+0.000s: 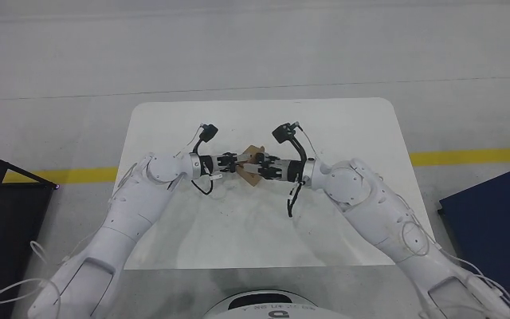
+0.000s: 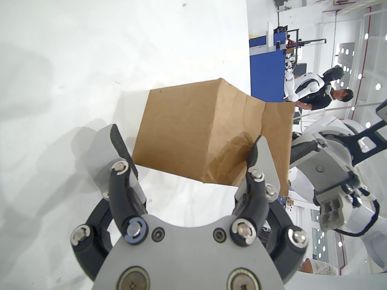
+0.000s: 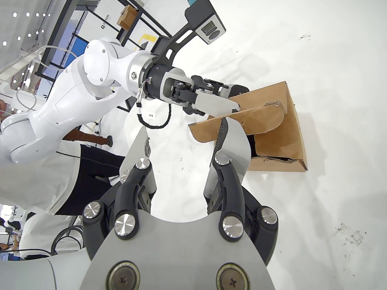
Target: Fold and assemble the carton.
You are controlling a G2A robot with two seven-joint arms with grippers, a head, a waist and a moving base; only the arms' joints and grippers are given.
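A small brown carton (image 1: 253,155) stands on the white table (image 1: 335,215) between my two arms. In the left wrist view the carton (image 2: 181,128) fills the gap of my left gripper (image 2: 187,135), one finger at each side wall, closed against it. From the right wrist view the left gripper (image 3: 237,99) grips across the far wall and a curved flap of the carton (image 3: 290,116), whose end is open. My right gripper (image 3: 183,128) is half open; one finger (image 3: 225,140) lies against the flap, and the flap's end shows between the two. It also appears behind the carton's flap as the right gripper (image 2: 299,149).
White table surface lies free on all sides of the carton. The table's edges are rounded. Beyond it on the floor run a yellow line (image 1: 454,156), a dark frame (image 1: 20,215) at the left and a blue panel (image 1: 478,211) at the right.
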